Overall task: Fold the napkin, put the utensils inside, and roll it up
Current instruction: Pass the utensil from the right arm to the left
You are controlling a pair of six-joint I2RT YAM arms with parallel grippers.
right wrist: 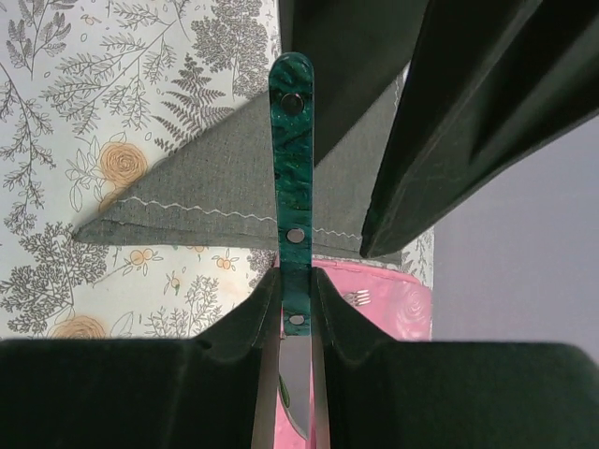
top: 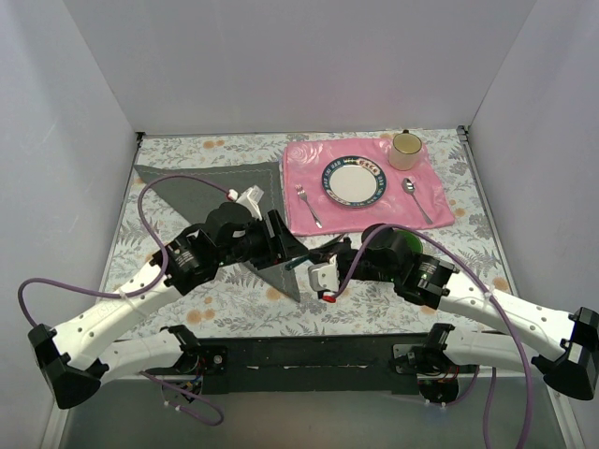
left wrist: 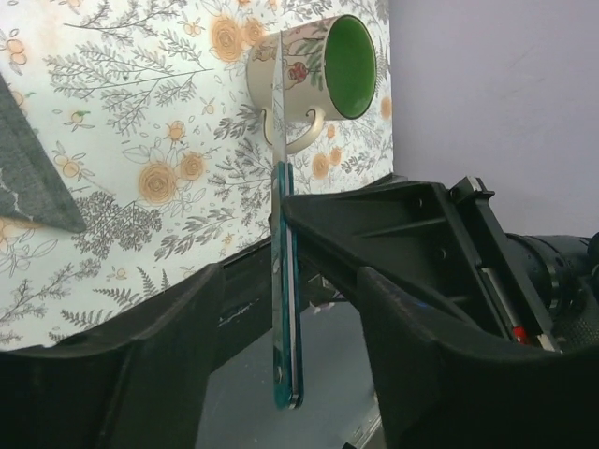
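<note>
1. The left arm (top: pixel 117 313) was stretched inward from its base, with the wrist angled toward the middle of the counter.
2. The left pincer (left wrist: pixel 262 281) was held with its jaws spread apart.
3. The right arm (top: pixel 491 304) was stretched inward likewise, and the two wrists were set close together.
4. The right pincer (right wrist: pixel 296 290) was clamped on the handle of a knife (right wrist: pixel 292 168).

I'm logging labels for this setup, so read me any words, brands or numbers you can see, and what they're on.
No readable text in any view.
The plate and mug carry only patterns; the knife handle shows just rivets.
</note>
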